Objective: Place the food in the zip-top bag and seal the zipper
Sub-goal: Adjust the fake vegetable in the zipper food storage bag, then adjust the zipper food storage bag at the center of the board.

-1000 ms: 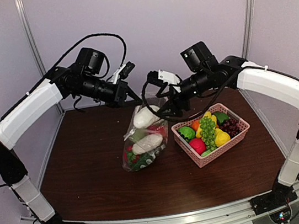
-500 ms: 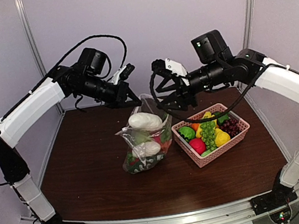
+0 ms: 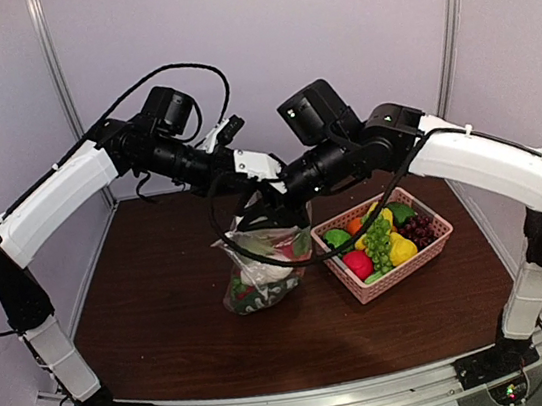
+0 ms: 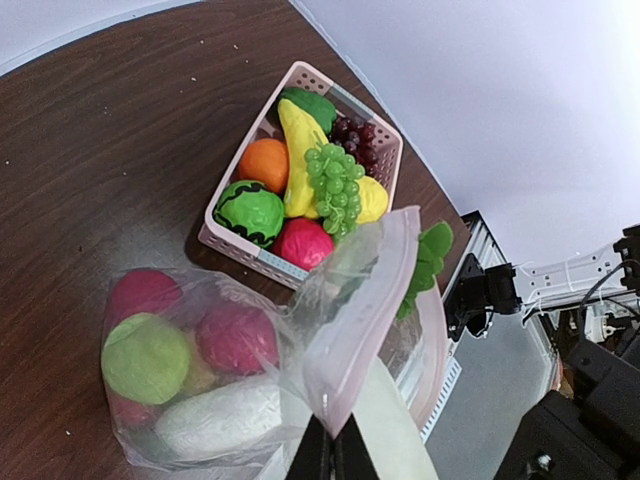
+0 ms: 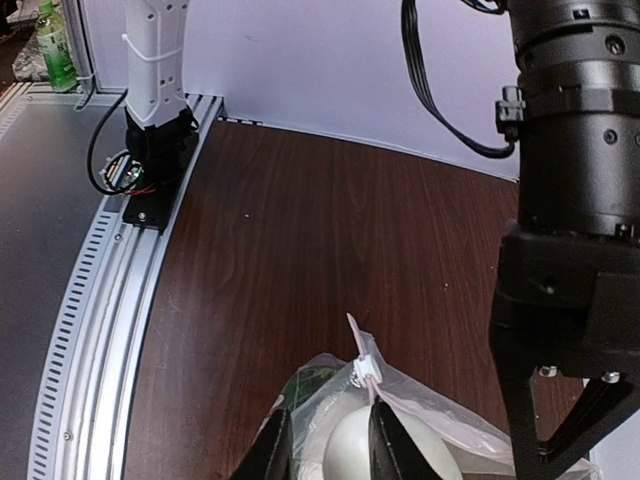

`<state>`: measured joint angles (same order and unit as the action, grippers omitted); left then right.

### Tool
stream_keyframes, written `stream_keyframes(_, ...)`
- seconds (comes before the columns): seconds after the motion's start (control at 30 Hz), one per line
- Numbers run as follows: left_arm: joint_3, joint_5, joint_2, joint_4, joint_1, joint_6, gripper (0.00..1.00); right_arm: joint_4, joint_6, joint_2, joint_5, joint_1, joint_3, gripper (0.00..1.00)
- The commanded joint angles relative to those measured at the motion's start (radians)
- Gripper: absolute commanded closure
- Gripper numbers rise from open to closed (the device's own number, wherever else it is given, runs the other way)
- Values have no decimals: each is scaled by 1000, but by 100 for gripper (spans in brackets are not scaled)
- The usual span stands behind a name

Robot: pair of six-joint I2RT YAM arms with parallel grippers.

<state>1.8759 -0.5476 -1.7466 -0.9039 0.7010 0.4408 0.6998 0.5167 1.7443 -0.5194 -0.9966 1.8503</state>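
The zip-top bag (image 3: 260,270) hangs over the table, holding red, green and white food (image 4: 235,335). My left gripper (image 4: 333,445) is shut on one corner of its mouth and holds that corner up. My right gripper (image 5: 330,450) is at the other end of the mouth. Its fingers (image 5: 275,450) stand a little apart, and between them are the bag's film and a white food piece (image 5: 400,450). The zipper strip (image 5: 415,408) runs beside the right finger, with its white slider tab (image 5: 367,368) just beyond the tips. In the top view the two grippers (image 3: 273,201) nearly meet above the bag.
A pink lattice basket (image 3: 411,262) stands right of the bag. It holds green grapes (image 4: 335,180), an orange, a yellow piece, a red piece and dark grapes. The left arm's wrist (image 5: 575,200) looms close on the right of the right wrist view.
The right gripper has swung left from above the basket side to the bag's mouth, and its jaws have narrowed. The upper white food is still near the bag's mouth. The left gripper held still.
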Motion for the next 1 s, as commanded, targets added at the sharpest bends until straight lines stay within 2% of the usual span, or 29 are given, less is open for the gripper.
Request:
stream_keyframes(0.0,15,-27,3,54,-7,9,100,16,-12,25,194,2,21,74)
stream_keyframes(0.17,6,-23,31,54,-8,8,100,27,2,2,356,32,-62,82)
stream_keyframes(0.3,4,-15,34,53,-7,7,100,24,-16,-36,333,93,-100,82)
stream_keyframes(0.4,23,30,30,43,-11,6,100,26,-1,-104,283,101,-99,74)
stream_keyframes(0.43,43,59,27,20,-18,-2,100,24,-5,-134,276,104,-93,66)
stream_keyframes(0.53,211,262,-9,-149,-69,-62,100,25,-24,-229,187,158,-65,51)
stream_keyframes(0.6,289,410,-15,-208,-131,-100,100,23,-46,-283,125,227,-60,40)
stream_keyframes(0.63,328,432,-18,-218,-151,-130,100,18,-55,-309,115,267,-71,36)
stream_keyframes(0.73,313,327,-23,-163,-119,-151,100,-11,-78,-340,120,403,-161,34)
stream_keyframes(0.8,247,310,-85,-200,-115,-140,100,-34,-110,-348,73,507,-244,33)
stream_keyframes(0.87,160,214,-164,-247,-81,-145,100,-51,-130,-340,64,584,-325,33)
stream_keyframes(0.97,160,266,-200,-282,18,-196,100,2,-117,-306,84,632,-389,33)
